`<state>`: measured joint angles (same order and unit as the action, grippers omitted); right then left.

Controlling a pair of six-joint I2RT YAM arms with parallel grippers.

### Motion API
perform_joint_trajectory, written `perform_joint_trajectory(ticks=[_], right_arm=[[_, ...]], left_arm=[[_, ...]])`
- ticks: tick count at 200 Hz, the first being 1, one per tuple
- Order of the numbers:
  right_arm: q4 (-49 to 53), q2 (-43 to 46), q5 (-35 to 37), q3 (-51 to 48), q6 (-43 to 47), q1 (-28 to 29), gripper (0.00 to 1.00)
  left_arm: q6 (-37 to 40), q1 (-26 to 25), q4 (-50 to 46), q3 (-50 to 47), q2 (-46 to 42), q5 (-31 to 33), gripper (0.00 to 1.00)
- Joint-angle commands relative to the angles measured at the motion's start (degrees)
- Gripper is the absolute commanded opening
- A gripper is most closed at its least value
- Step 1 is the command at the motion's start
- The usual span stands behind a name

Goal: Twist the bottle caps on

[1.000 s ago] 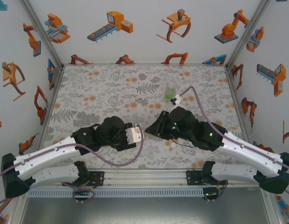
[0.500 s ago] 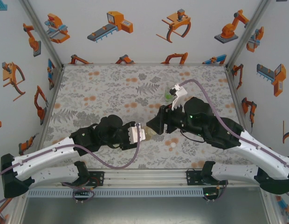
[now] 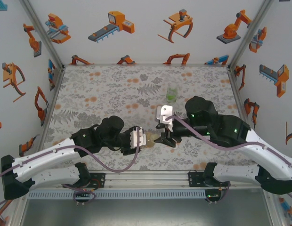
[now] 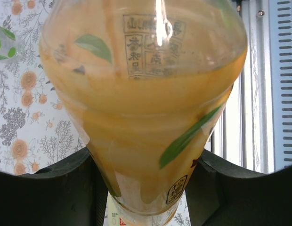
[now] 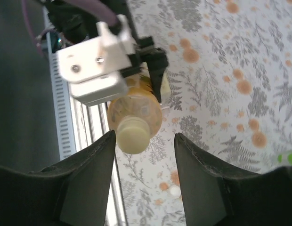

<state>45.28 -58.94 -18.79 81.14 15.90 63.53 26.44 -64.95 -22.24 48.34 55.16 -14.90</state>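
My left arm reaches well above the table (image 3: 89, 94). My left pincer (image 3: 142, 139) is clamped on the yellow-orange bottle (image 3: 150, 139), which lies sideways with its neck towards my right pincer (image 3: 164, 136). My right arm bends in from the right side. That pincer stands apart, fingers (image 5: 85, 183) flanking the bottle's pale cap (image 5: 131, 136) with a gap on one side. A loose white cap (image 5: 174, 190) lies on the table near it. The green-labelled bottle (image 3: 172, 93) stands well beyond.
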Motion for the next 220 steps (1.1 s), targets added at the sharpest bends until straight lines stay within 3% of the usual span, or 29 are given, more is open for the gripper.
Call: perform_joint_trajectory(ticks=[1, 154, 197, 220], right_arm=[[3.11, -1.47, -6.48, 1.66, 8.93, 0.28, 0.51], [0.56, -0.52, -5.56, -2.24, 9.76, 0.35, 0.39], [-1.68, -0.22, -4.7, -3.44, 7.84, 0.45, 0.21], [-4.09, 0.19, -1.93, -5.14, 1.1, 0.48, 0.13]], left_arm=[[0.53, -0.18, -1.14, 2.38, 0.25, -2.61, 0.0], [-0.84, -0.19, -0.16, 1.05, -1.77, -2.07, 0.0], [-0.98, -0.18, -0.18, 0.98, -1.49, -1.91, 0.0], [-1.15, -0.2, 0.02, 0.93, -1.1, -0.49, 0.0]])
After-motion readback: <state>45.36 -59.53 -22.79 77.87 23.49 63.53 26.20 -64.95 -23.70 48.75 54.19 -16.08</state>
